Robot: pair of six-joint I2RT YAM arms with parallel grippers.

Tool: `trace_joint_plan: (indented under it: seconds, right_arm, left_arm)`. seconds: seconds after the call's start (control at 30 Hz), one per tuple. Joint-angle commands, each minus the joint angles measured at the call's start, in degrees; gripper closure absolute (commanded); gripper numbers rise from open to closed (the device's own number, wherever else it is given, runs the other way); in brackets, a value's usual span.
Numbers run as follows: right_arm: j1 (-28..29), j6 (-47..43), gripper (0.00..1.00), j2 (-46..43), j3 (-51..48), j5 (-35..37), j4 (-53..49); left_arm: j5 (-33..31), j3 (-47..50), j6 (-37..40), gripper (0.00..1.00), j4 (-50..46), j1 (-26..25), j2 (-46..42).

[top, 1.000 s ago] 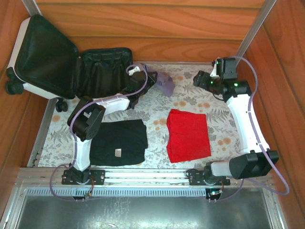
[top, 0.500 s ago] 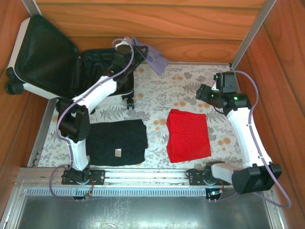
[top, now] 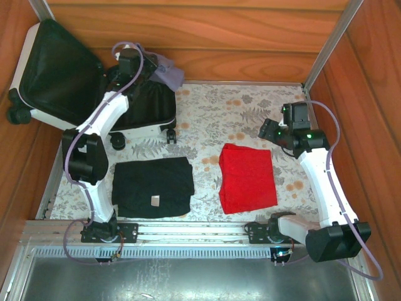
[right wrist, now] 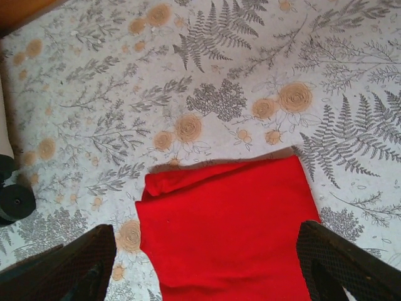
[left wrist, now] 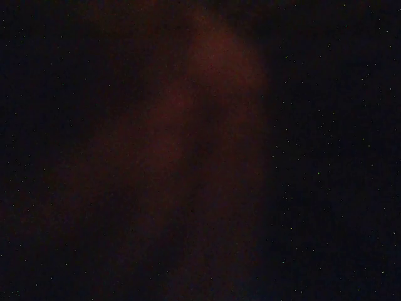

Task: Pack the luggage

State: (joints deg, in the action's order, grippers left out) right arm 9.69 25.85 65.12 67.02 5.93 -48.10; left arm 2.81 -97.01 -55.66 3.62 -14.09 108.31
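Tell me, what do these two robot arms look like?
The left arm and right arm are white links joined by chunky black joints. A lilac cable loops along each. The right arm shows small green lights; its gripper fingers are black and textured.

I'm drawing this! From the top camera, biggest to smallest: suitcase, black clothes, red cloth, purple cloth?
1. The suitcase, lying open.
2. The black clothes.
3. The red cloth, clearly smaller.
4. The purple cloth, bunched up, so its full size is hidden.
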Motion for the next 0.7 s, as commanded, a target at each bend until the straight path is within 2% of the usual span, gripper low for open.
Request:
trace_joint_plan:
  seconds: [0.0, 0.4, 0.67]
  right_arm:
    - [-0.4, -0.5, 0.20, -0.1, -1.5, 1.0, -1.2]
    - [-0.5, -1.4, 0.20, -0.5, -5.0, 1.6, -1.1]
    - [-0.4, -1.9, 0.20, 0.2, -6.9, 1.4, -0.5]
  left_arm:
    - [0.0, -6.2, 2.2, 1.00, 3.7, 1.2, -1.3]
    - [1.7, -14.2, -0.1, 1.00, 0.4, 4.7, 5.6]
    - [2.3, -16.0, -2.9, 1.00, -0.8, 6.0, 9.2]
